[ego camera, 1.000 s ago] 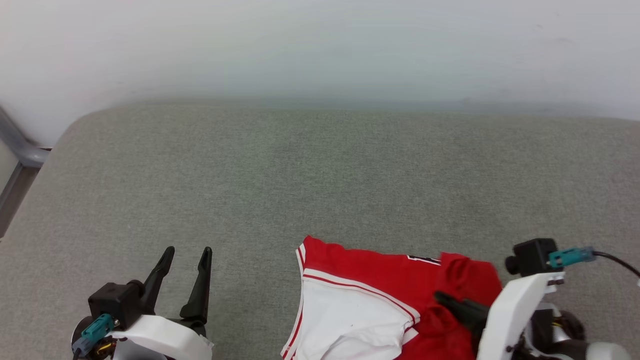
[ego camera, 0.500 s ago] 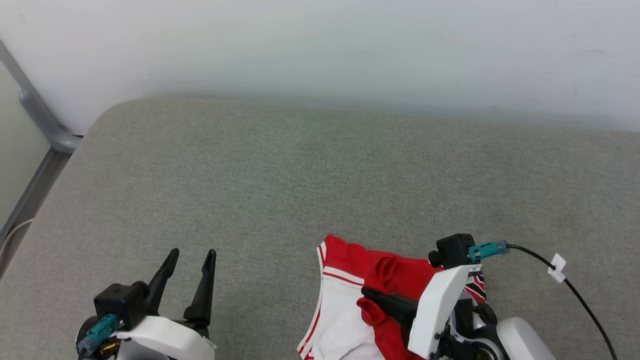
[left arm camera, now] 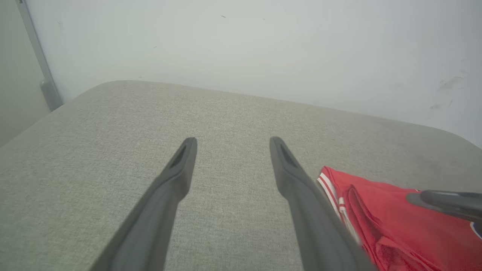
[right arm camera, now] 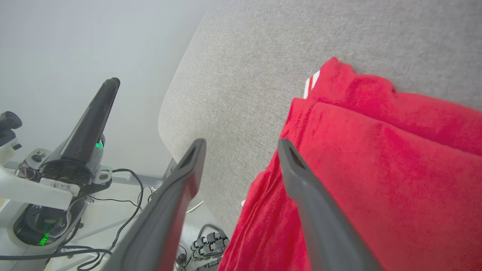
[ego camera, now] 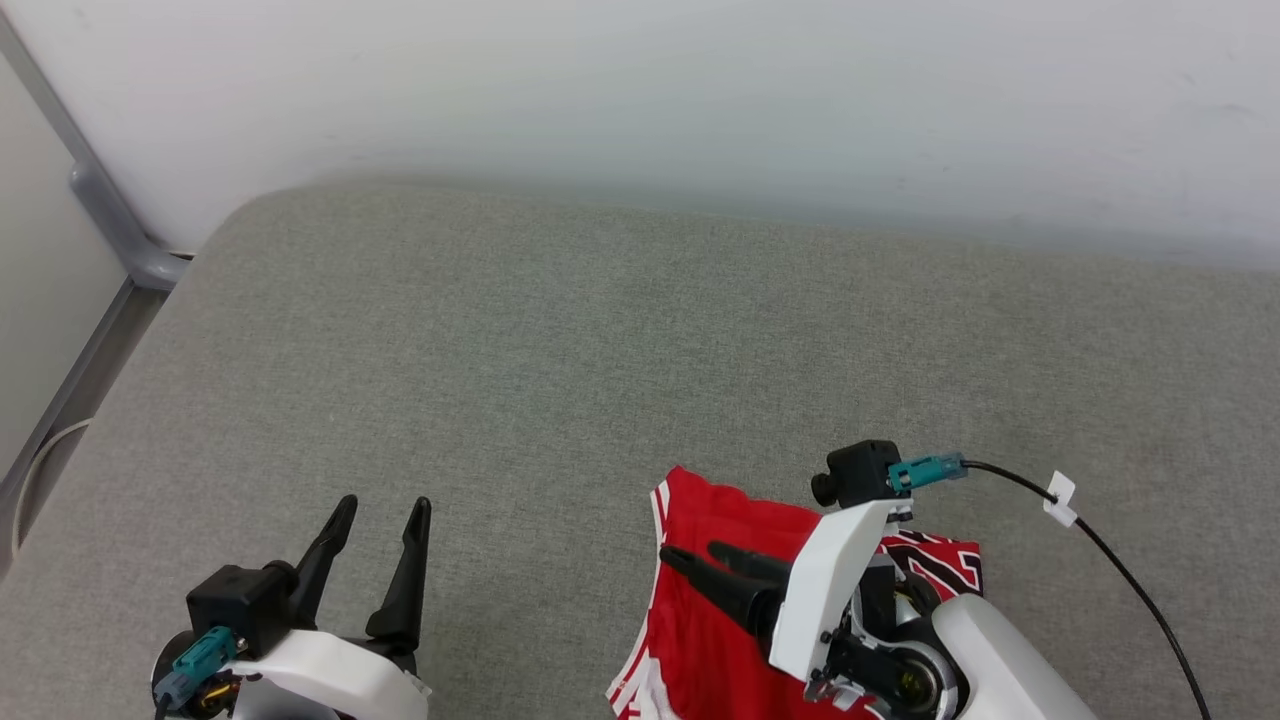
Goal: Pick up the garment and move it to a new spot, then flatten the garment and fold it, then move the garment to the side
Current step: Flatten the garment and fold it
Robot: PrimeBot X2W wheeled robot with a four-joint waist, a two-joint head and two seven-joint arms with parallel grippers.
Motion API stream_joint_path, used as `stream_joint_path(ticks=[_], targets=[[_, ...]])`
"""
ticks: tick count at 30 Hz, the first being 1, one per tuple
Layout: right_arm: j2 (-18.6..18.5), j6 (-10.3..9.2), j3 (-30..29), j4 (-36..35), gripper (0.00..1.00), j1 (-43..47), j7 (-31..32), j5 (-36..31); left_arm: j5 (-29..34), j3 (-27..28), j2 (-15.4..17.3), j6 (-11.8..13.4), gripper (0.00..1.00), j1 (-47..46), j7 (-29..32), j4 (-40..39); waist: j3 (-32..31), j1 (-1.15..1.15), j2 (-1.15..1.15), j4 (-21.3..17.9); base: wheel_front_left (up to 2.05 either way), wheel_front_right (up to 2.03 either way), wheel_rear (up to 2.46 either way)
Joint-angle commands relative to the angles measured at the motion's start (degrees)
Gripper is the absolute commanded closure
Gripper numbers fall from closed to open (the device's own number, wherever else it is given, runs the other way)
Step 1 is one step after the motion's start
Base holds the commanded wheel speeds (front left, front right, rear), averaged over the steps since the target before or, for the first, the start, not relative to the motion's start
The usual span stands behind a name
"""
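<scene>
The garment (ego camera: 705,620), red with a white-striped edge, lies bunched at the near edge of the grey cushion (ego camera: 560,340) and hangs over it. A black-and-white print (ego camera: 940,562) peeks out behind my right wrist. My right gripper (ego camera: 690,551) hovers over the garment's left part, pointing left, open with nothing between its fingers. In the right wrist view that gripper (right arm camera: 241,143) stands over the garment's (right arm camera: 380,165) left border. My left gripper (ego camera: 383,503) is open over bare cushion, left of the garment. In the left wrist view it (left arm camera: 232,140) is empty, with the garment (left arm camera: 395,226) at lower right.
A white wall (ego camera: 640,90) rises behind the cushion. A grey metal frame (ego camera: 110,225) runs along the cushion's left end. A black cable (ego camera: 1110,555) trails from my right wrist. Below the cushion's edge are the robot's base and loose cables (right arm camera: 124,210).
My right gripper carried a red fold leftward over the white sleeve, then opened and let it go. The head camera has shifted. The left gripper stayed open and still.
</scene>
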Motion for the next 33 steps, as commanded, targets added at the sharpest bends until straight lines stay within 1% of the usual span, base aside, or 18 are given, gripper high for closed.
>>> stream_joint_path(ticks=[1,3,5,8,9,12,15,16,18,21,24,30,33], targets=[[0.0,-0.03,0.02,0.25,0.0,-1.17,-0.31,-0.48,0.45,0.28,-0.05,0.16,0.0,0.27,-0.14,-0.03,-0.19,0.0,0.0,-0.28,0.0,0.0,0.0],[-0.01,-0.03,-0.42,0.19,0.0,-2.54,-0.83,-2.92,0.54,0.26,0.01,0.15,0.0,0.42,-0.14,-0.23,-0.48,0.0,0.0,-0.76,0.0,0.0,0.0],[0.0,-0.03,-1.2,-0.42,0.0,-3.7,-1.21,-7.37,0.55,0.32,0.01,0.19,0.0,0.56,-0.14,-0.48,-0.67,0.0,0.0,-1.29,0.0,0.0,0.0],[0.03,-0.03,-3.09,-2.48,0.0,-5.08,-1.78,-16.27,0.91,0.44,-0.14,0.11,0.0,0.82,-0.14,-1.01,-0.85,0.0,0.0,-2.15,0.0,0.0,0.0],[-0.49,-0.03,-3.91,-3.37,0.0,-5.36,-2.1,-19.45,1.01,0.49,-0.21,0.0,0.0,0.87,-0.14,-1.18,-0.9,0.0,0.0,-2.44,0.0,0.0,0.0],[-3.95,-0.04,-5.61,-6.44,0.0,-5.95,-4.22,-28.6,1.43,0.59,-0.55,-0.18,0.0,0.9,-0.13,-1.82,-1.05,0.0,0.0,-3.22,0.0,0.0,0.0],[-7.23,-0.03,-7.06,-9.04,0.0,-5.71,-7.29,-34.68,2.04,0.89,-0.87,-0.44,0.0,0.86,-0.13,-2.48,-1.19,0.0,0.0,-4.02,0.0,0.0,0.0],[-9.93,-0.03,-8.27,-10.31,0.0,-5.2,-9.62,-37.83,2.61,1.09,-1.18,-0.65,0.0,0.86,-0.13,-3.03,-1.17,0.0,0.0,-4.57,0.0,0.0,0.0],[-12.0,-0.05,-10.03,-11.2,0.0,-4.28,-11.85,-40.1,3.17,1.39,-1.62,-0.77,0.0,0.97,-0.13,-3.52,-1.19,0.0,0.0,-5.14,0.0,0.0,0.0],[-14.12,-0.04,-12.96,-12.54,0.0,-2.85,-15.2,-42.49,4.24,2.28,-2.51,-1.26,0.0,1.1,-0.13,-4.42,-1.13,0.0,0.0,-5.9,0.0,0.0,0.0],[-15.0,-0.05,-17.14,-13.6,0.0,-0.84,-18.03,-44.23,5.31,3.14,-3.41,-1.75,0.0,1.36,-0.13,-5.19,-1.03,0.0,0.0,-6.56,0.0,0.0,0.0],[-12.62,-0.05,-24.55,-17.51,0.0,4.68,-23.64,-45.02,8.42,5.77,-5.72,-3.54,0.0,1.77,-0.13,-7.03,-0.5,0.0,0.0,-7.36,0.0,0.0,0.0],[-10.01,-0.05,-28.55,-20.1,0.0,7.83,-25.74,-44.5,10.1,7.32,-7.04,-4.56,0.0,2.31,-0.13,-7.87,-0.19,0.0,0.0,-7.3,0.0,0.0,0.0]])
